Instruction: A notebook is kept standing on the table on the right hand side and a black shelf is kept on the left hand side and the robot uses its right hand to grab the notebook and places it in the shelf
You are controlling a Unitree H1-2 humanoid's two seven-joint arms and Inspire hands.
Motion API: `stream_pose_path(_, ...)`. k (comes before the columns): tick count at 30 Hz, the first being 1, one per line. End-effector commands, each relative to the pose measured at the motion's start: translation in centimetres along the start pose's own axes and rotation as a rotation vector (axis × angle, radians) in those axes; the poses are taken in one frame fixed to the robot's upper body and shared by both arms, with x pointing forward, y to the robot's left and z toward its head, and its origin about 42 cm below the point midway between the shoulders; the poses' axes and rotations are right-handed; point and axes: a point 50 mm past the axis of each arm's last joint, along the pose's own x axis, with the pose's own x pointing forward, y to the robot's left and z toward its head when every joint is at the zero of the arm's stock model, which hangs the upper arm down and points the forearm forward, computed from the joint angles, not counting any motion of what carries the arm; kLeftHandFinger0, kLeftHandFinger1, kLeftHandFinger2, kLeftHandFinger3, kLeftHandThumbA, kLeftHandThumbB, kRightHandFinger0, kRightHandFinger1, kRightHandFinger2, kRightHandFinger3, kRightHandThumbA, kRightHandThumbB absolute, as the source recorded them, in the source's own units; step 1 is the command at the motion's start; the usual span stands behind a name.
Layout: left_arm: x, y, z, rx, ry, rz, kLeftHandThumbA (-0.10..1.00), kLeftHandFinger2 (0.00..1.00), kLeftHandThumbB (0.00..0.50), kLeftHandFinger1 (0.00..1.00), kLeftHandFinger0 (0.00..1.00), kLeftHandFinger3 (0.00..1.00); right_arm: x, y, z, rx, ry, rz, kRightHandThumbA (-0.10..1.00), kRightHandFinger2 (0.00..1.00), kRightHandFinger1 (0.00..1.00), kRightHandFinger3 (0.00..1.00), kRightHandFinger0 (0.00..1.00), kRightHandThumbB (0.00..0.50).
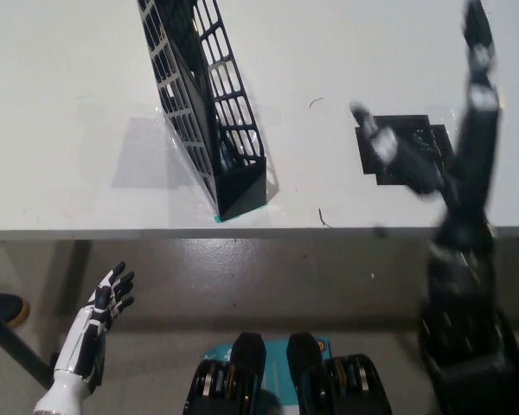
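The black mesh shelf [209,112] stands tilted on the white table [69,104], its near end at the front edge. Between its walls shows a dark flat panel [183,73]; I cannot tell if it is the notebook. No notebook shows elsewhere. My black right hand [454,160] hangs blurred over the table's right side, well clear of the shelf, open with fingers spread and holding nothing. My white left hand [99,316] rests open below the table edge at the lower left.
A square patch of black tape [400,160] lies on the table under the right hand. A small dark scrap [324,220] sits by the front edge. The floor lies beyond the edge, with a shoe [2,306] at far left.
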Motion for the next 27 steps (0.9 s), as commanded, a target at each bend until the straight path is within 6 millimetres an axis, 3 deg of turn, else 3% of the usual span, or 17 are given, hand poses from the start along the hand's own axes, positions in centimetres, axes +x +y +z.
stream_pose_path(1, 0.3, 0.3, 1.1, 0.028, -0.058, -0.008, 1.0, 1.0, 0.101, 1.0, 1.0, 1.0, -6.8, -4.4, 6.3, 0.097, -0.133, 0.164, 1.0, 1.0, 1.0, 1.0, 1.0, 0.388)
stream_pose_path(5, 0.2, 0.4, 1.0, 0.013, -0.056, -0.003, 1.0, 1.0, 0.108, 1.0, 1.0, 1.0, -9.4, -4.2, 2.1, 0.079, 0.064, 0.216, 1.0, 1.0, 1.0, 1.0, 1.0, 0.427)
stream_pose_path(7, 0.2, 0.4, 1.1, 0.011, -0.056, 0.002, 1.0, 1.0, 0.104, 1.0, 1.0, 1.0, -10.5, -4.1, -0.6, 0.076, 0.162, 0.227, 1.0, 1.0, 1.0, 1.0, 1.0, 0.389)
stream_pose_path(10, 0.2, 0.3, 0.9, 0.014, -0.051, -0.006, 1.0, 1.0, 0.097, 1.0, 1.0, 1.0, -11.7, -4.1, -3.9, 0.077, 0.308, 0.248, 1.0, 1.0, 1.0, 1.0, 1.0, 0.403)
stream_pose_path(12, 0.2, 0.2, 0.9, 0.017, -0.052, -0.008, 1.0, 1.0, 0.099, 1.0, 1.0, 1.0, -12.4, -4.1, -5.6, 0.091, 0.37, 0.245, 1.0, 1.0, 1.0, 1.0, 1.0, 0.371)
stream_pose_path(13, 0.3, 0.3, 0.8, 0.015, -0.055, -0.006, 1.0, 1.0, 0.098, 1.0, 1.0, 1.0, -12.7, -4.0, -7.2, 0.105, 0.42, 0.252, 1.0, 1.0, 1.0, 1.0, 1.0, 0.379)
stream_pose_path(20, 0.3, 0.2, 0.8, 0.006, -0.055, 0.008, 1.0, 1.0, 0.114, 1.0, 1.0, 1.0, -14.5, -3.6, -11.1, 0.122, 0.586, 0.268, 1.0, 1.0, 1.0, 1.0, 1.0, 0.337)
stream_pose_path(27, 0.7, 0.3, 1.0, 0.01, -0.06, 0.01, 1.0, 1.0, 0.115, 1.0, 1.0, 1.0, -14.5, -3.7, -11.6, 0.147, 0.617, 0.249, 1.0, 1.0, 1.0, 1.0, 1.0, 0.377)
